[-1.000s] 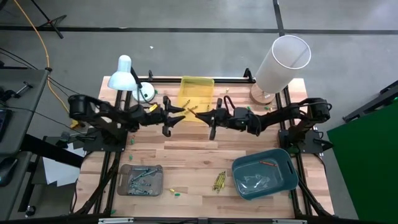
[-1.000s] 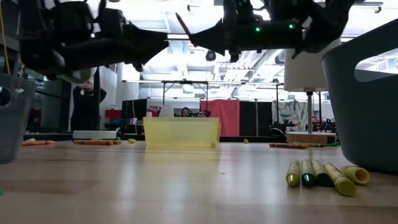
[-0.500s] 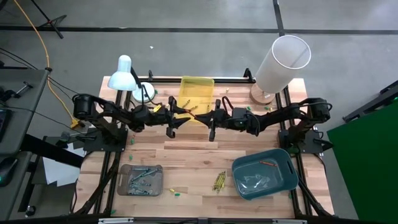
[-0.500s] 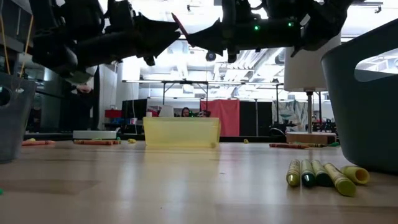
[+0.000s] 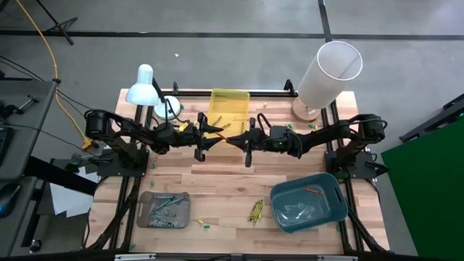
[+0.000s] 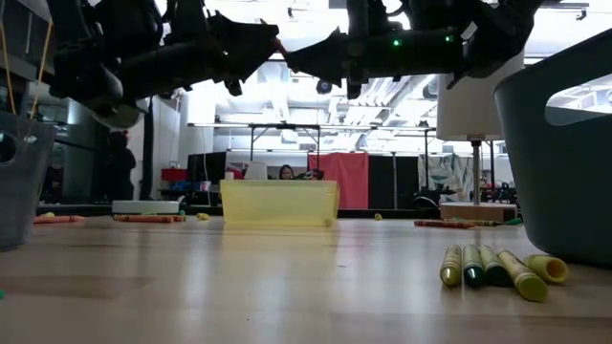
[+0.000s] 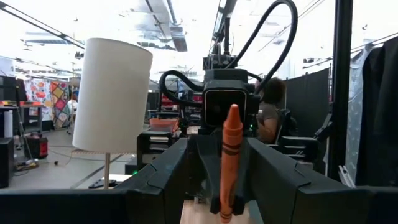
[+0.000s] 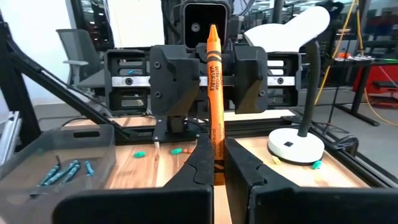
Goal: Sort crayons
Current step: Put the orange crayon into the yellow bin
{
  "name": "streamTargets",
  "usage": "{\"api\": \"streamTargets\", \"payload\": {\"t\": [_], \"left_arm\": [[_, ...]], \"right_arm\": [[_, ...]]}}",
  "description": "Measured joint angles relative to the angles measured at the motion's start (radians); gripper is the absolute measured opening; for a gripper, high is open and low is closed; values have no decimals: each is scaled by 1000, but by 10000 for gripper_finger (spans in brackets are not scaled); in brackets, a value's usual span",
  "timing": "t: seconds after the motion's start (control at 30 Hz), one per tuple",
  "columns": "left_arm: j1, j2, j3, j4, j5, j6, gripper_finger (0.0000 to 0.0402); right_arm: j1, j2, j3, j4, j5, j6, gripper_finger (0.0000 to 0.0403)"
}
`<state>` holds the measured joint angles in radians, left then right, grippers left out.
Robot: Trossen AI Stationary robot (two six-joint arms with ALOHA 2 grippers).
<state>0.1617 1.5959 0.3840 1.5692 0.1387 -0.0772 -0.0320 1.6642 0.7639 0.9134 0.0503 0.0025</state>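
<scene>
Mid-air handover, by the look of it. Right gripper (image 8: 214, 163) pinches an orange wax crayon (image 8: 214, 99) upright, above table centre. Left gripper (image 5: 205, 136), fingers partly open, faces it, flanking the crayon to receive.

Both dark arms raised mid-table, tip to tip. Right gripper (image 5: 235, 138) clamped, fingers closed; left gripper (image 5: 215, 135) partly open, facing it.
</scene>
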Motion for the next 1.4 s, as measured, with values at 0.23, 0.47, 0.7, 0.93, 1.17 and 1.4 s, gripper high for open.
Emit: {"api": "streamTargets", "payload": {"t": [0.23,0.47,0.7,0.93,1.17,1.4], "left_arm": [[0,0,0,-6,0,0,146],[5,-1,0,-8,-11,1,146],[34,-1,5,-11,-68,80,146],[84,-1,45,-11,-77,138,146],[122,-2,78,-94,-68,134,146],[155,-45,57,-105,-79,168,146]], "right_arm": [[0,0,0,-4,-2,-20,0],[-5,0,0,-14,-1,-94,1],[-41,-1,0,-14,1,-162,2],[-107,-1,0,-39,-40,-168,3],[-141,-1,0,-40,-79,-167,3],[-191,-2,0,-132,-50,-167,4]]}}
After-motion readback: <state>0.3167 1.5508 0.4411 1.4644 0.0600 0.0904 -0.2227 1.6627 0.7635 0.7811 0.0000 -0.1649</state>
